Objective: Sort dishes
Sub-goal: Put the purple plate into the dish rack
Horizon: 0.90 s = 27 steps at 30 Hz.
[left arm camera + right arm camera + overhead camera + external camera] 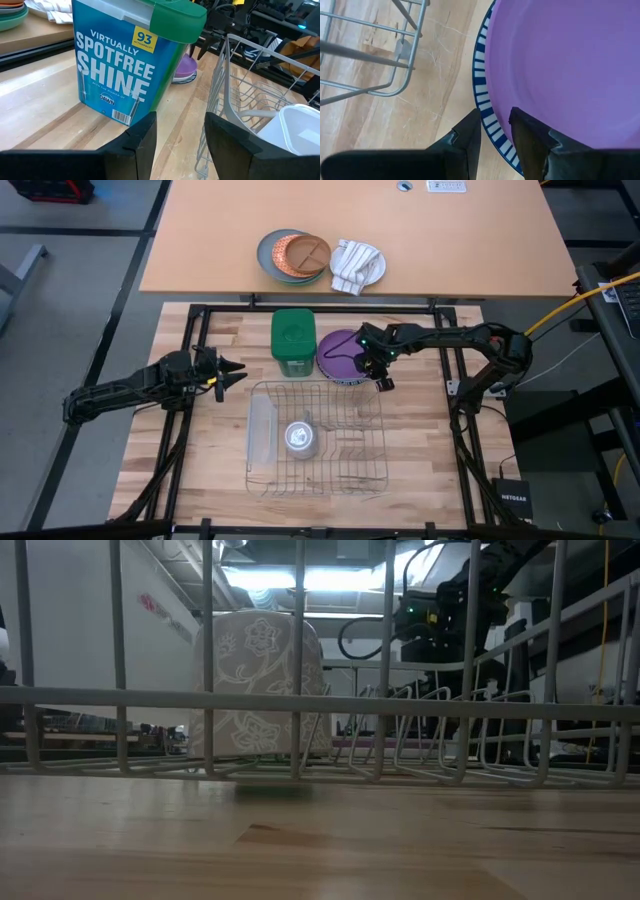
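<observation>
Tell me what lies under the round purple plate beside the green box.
Under the round purple plate lies a white plate with dark blue radial stripes; only its rim shows. Whether another plate lies lower is hidden. The right gripper is at the plates' edge.

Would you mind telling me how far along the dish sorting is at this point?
Nothing looks sorted yet: the wire rack holds only a patterned cup. In hand: the right gripper sits over the rim of the purple plate, stacked on the striped plate beside the green tub. The left gripper waits open. All plates remain to be racked.
</observation>
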Available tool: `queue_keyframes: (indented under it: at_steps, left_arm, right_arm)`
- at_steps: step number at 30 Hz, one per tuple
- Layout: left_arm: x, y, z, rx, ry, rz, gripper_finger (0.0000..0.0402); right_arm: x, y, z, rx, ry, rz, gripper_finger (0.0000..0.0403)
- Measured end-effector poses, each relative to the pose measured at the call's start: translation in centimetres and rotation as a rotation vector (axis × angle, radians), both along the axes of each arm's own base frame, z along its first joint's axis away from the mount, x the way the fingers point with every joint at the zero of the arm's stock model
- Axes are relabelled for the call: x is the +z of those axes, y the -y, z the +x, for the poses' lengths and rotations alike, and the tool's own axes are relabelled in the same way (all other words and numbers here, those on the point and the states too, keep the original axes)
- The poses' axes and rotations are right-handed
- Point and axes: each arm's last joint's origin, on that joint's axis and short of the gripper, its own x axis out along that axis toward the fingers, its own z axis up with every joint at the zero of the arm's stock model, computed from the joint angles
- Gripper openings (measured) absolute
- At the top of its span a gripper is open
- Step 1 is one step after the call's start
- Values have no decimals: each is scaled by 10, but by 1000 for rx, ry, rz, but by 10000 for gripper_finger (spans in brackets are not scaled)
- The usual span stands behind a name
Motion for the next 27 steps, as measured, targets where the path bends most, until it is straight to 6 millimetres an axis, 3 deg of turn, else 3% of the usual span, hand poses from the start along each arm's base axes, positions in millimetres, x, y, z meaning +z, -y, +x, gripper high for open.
queue_keyframes:
  at_steps: [27]
  left_arm:
    - [0,0,0,0,0,0,155]
  right_arm:
    - [-1,1,-2,90,-22,-79,111]
